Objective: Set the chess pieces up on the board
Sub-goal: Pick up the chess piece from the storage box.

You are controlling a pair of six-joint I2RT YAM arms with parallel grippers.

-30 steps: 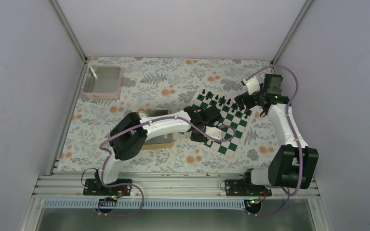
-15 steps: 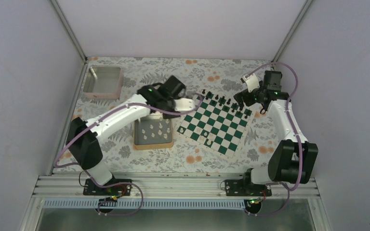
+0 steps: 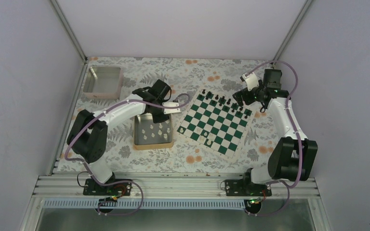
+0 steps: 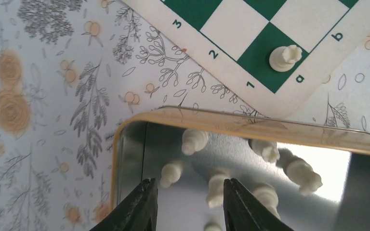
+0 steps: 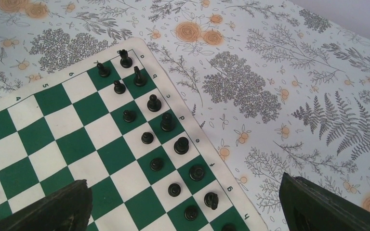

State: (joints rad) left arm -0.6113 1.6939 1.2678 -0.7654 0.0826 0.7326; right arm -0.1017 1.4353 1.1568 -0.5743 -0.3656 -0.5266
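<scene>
Left claw (image 4: pixel 189 186): open, holding nothing, at lower centre of the left wrist view, over the left corner of the tin (image 4: pixel 221 121). Between and just beyond the fingers (image 4: pixel 144 202): several chess pieces (image 4: pixel 217 188) loose on the tin floor, close together. Further out, upper right of the frame: one cream piece (image 4: pixel 284 57) upright on the green corner square of the board (image 4: pixel 241 29), beside the mark "a". Right claw (image 5: pixel 184 185): spread wide, empty, above the board edge lined with black pieces (image 5: pixel 164 122) in two rows.

Handling, as judged: very light, rigid, smooth, likely slippery, and easily tipped or flicked aside. Take hold across the narrow stem just above the base, one piece at a time, choosing one set apart from its neighbours. Close gently. Expect glare off the tin floor to mask outlines.
</scene>
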